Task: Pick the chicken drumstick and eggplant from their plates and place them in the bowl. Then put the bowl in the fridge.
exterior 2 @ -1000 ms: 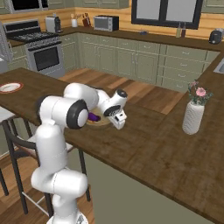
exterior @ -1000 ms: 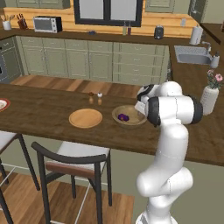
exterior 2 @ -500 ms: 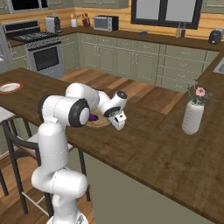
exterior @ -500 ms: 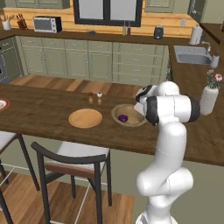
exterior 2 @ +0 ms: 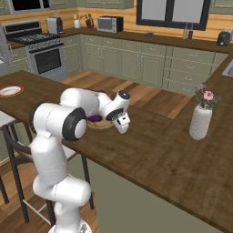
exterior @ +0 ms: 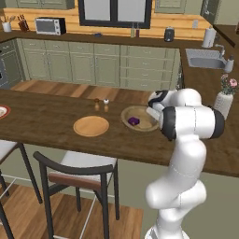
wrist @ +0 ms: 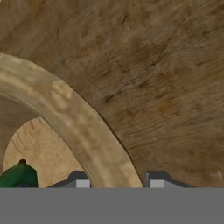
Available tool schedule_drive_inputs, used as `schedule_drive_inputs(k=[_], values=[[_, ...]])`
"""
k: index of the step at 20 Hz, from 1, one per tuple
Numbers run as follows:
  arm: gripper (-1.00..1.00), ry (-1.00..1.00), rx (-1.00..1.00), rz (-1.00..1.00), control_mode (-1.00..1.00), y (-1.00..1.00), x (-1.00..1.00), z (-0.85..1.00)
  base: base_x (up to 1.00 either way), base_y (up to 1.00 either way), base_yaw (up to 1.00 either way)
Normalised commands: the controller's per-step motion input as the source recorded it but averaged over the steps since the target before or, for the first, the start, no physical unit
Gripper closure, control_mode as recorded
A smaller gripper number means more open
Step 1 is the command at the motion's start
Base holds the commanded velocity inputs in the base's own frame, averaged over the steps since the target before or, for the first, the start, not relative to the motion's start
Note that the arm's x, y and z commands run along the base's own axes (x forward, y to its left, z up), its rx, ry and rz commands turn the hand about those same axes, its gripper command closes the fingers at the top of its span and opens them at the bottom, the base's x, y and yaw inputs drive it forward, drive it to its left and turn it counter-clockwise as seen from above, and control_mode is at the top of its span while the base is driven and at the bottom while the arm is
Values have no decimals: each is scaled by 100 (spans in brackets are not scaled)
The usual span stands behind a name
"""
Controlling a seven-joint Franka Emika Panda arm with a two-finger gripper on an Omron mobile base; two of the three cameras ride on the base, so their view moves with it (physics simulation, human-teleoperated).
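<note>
Gripper (wrist: 113,180): at the bowl's right edge, one finger inside the rim and one outside, pinching the rim between them.
Fingers (wrist: 78,179): two grey tips at the bottom of the hand view, the thick pale rim running right between them.
Bowl (exterior: 144,124): held just off the dark wooden counter (exterior: 46,121), upright, its right side hidden behind the white arm in the left base view.
Eggplant (exterior: 134,121): inside the bowl, a dark purple lump on the bottom; in the right base view it peeks out purple beside the arm (exterior 2: 94,118). A green stem end shows in the bowl at the lower left of the hand view (wrist: 18,175).
Drumstick: cannot tell; the visible part of the bowl shows nothing golden.
Wooden plate (exterior: 91,125): flat tan disc just left of the bowl, apart from it, bare.
Rimmed plate (exterior 2: 11,91): far along the counter, well away from the bowl.
Shakers (exterior: 101,104): two small ones behind the wooden plate, upright, side by side.
Vase (exterior 2: 200,122): white, with pink flowers, on the counter to the arm's right, well apart from the bowl.
Chair (exterior: 74,175): dark-framed, tucked under the counter below the wooden plate.
</note>
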Motion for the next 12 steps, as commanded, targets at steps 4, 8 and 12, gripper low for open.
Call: schedule_drive_inputs(k=[4, 8, 12], values=[[100, 0, 0, -31, -100, 0, -59, 47, 0, 0, 0], [100, 0, 0, -35, -100, 0, -61, 48, 0, 0, 0], [100, 0, 0, -33, -100, 1, -62, 53, 0, 0, 0]])
